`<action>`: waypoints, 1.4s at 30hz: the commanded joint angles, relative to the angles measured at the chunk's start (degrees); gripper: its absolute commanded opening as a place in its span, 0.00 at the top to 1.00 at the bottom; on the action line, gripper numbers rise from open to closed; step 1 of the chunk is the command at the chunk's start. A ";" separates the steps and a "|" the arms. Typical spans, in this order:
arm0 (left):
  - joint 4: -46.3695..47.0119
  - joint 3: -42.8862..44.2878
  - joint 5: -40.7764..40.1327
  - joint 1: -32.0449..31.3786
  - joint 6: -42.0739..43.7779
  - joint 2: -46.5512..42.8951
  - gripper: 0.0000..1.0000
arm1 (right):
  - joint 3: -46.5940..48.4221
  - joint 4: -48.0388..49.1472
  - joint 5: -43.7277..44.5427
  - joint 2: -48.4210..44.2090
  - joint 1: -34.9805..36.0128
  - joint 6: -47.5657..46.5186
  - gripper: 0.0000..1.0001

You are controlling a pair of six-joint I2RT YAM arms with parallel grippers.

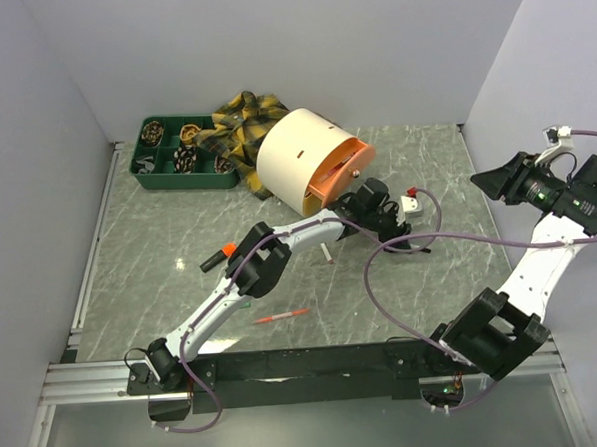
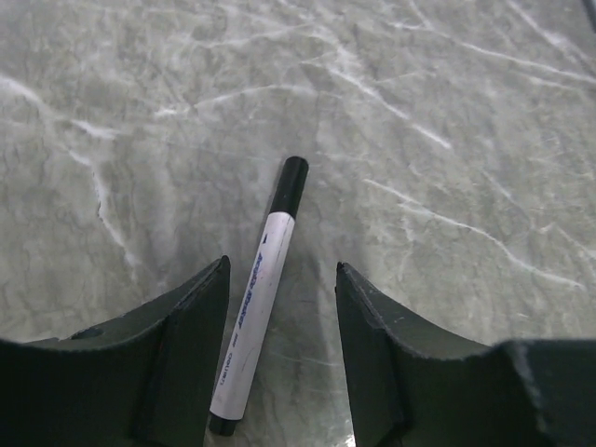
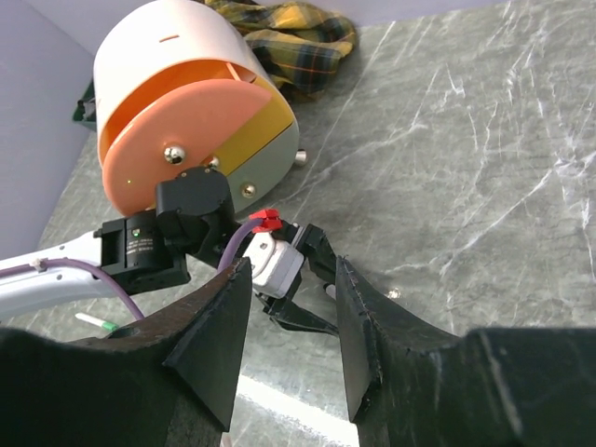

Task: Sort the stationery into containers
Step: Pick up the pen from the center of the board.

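Now the left gripper (image 2: 281, 275) hangs part-open, a marker (image 2: 276, 242) lying between its jaws, untouched: seemingly the pickup step. Next, lower and close. The right gripper (image 3: 291, 298) gapes, empty.

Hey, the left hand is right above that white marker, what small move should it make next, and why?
Probably lower the left hand and close on the white marker: it lies flat on the table between the open fingers, nearer one finger, not yet gripped.
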 commanded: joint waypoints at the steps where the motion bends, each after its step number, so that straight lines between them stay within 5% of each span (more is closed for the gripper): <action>1: -1.63 2.12 -1.96 -0.01 0.69 1.11 0.47 | 0.02 -0.45 -1.43 0.75 -0.56 -1.99 0.52; 14: -6.63 -3.50 -8.11 -2.03 8.16 -0.73 0.69 | 0.28 -3.71 -1.60 2.77 -0.82 -6.47 0.54; 23: -9.72 -14.66 -15.50 -3.88 13.88 -6.18 0.69 | 1.25 -6.08 -2.04 4.09 -0.82 -9.11 0.55; 26: -11.92 -14.14 -14.53 -3.88 13.70 -5.66 0.77 | 1.07 -6.25 -2.65 4.00 -0.83 -9.20 0.57; 30: -13.24 -12.82 -14.62 -3.88 12.83 -6.18 0.99 | 1.51 -6.78 -2.75 3.39 -0.91 -9.64 0.58; 32: -12.45 -13.25 -14.62 -3.97 12.56 -7.15 0.99 | 2.30 -7.83 -2.48 2.86 -0.82 -10.60 0.59; 38: -13.50 -17.81 -10.75 -3.70 12.30 -21.43 0.99 | 4.94 -6.62 -2.13 1.99 -1.18 -6.68 0.60; 42: -19.28 -19.23 -7.59 -3.44 13.17 -30.16 0.99 | 1.87 5.74 -2.92 -1.17 -1.44 3.00 0.61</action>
